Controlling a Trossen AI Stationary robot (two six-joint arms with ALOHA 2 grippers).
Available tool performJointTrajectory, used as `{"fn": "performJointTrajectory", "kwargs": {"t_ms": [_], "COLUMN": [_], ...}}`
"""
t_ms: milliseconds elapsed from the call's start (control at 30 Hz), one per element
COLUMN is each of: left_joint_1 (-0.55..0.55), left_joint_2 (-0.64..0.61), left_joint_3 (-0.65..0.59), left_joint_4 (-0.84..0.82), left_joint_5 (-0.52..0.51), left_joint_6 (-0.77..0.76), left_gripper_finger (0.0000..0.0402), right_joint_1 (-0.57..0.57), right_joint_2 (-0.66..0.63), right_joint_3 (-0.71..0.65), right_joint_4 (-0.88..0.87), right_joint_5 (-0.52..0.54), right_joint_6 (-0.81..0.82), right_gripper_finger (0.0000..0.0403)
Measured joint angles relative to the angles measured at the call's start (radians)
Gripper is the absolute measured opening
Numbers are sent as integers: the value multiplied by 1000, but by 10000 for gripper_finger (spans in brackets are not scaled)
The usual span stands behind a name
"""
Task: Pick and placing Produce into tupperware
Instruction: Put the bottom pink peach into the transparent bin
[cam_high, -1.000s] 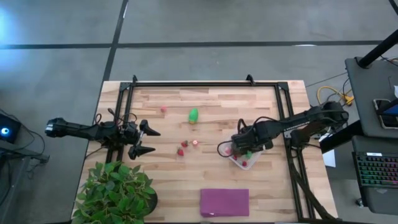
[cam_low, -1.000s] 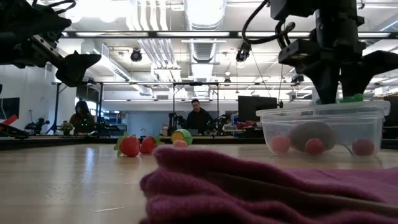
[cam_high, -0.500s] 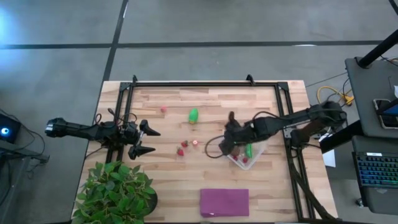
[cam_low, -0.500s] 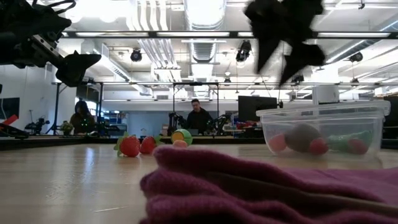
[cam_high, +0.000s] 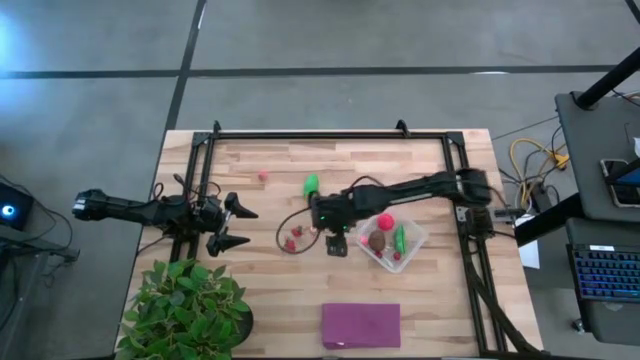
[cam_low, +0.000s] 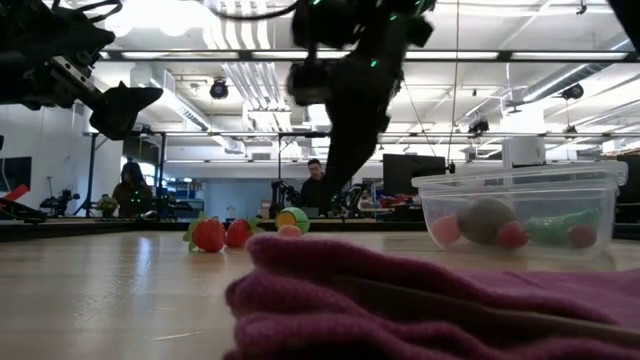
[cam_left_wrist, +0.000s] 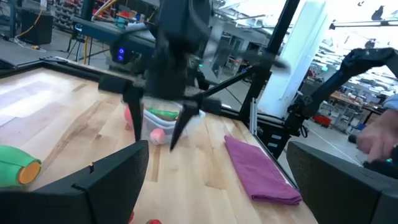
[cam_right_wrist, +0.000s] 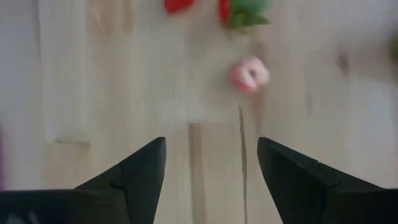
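The clear tupperware (cam_high: 395, 242) stands right of centre. It holds a red ball (cam_high: 384, 222), a brown oval (cam_high: 377, 240), a green piece (cam_high: 400, 238) and a red berry (cam_high: 393, 257). On the bare wood lie another green piece (cam_high: 312, 184), two strawberries (cam_high: 293, 238), a pink berry (cam_right_wrist: 250, 73) and a small red berry (cam_high: 263, 176). My right gripper (cam_high: 335, 240) hovers open just left of the tupperware, pointing steeply down, with nothing between its fingers (cam_right_wrist: 140, 171). The pink berry lies beyond them. My left gripper (cam_high: 232, 225) waits open and level at the table's left side.
A folded purple cloth (cam_high: 360, 325) lies at the near edge, and a leafy potted plant (cam_high: 185, 310) stands at the near left corner. A black frame (cam_high: 330, 133) runs along the far and side edges. People show in the room beyond.
My right gripper has left the tupperware and swung toward the table's left, to the loose berries, rolling its wrist about a quarter turn. The green piece that was at its fingertips now lies inside the tupperware.
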Motion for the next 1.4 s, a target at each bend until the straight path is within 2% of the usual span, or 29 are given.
{"fn": "performJointTrajectory", "kwargs": {"t_ms": [133, 300, 400, 933, 1200, 1400], "left_joint_1": [0, 0, 0, 0, 0, 0], "left_joint_2": [2, 1, 2, 0, 1, 0], "left_joint_3": [0, 0, 0, 0, 0, 0], "left_joint_4": [0, 1, 1, 1, 0, 1], "left_joint_5": [0, 0, 0, 0, 0, 0], "left_joint_6": [0, 0, 0, 0, 0, 0], "left_gripper_finger": [367, 367, 367, 367, 367, 367], "right_joint_1": [-1, -5, -7, -7, -7, -7], "right_joint_2": [74, 124, 139, 176, 181, 181], "right_joint_3": [62, 100, 108, 91, 91, 90], "right_joint_4": [-8, 16, 56, 133, 148, 148], "right_joint_5": [5, 99, 112, 107, 107, 112], "right_joint_6": [-119, -196, -233, -250, -206, -204], "right_gripper_finger": [232, 222, 219, 219, 219, 187]}}
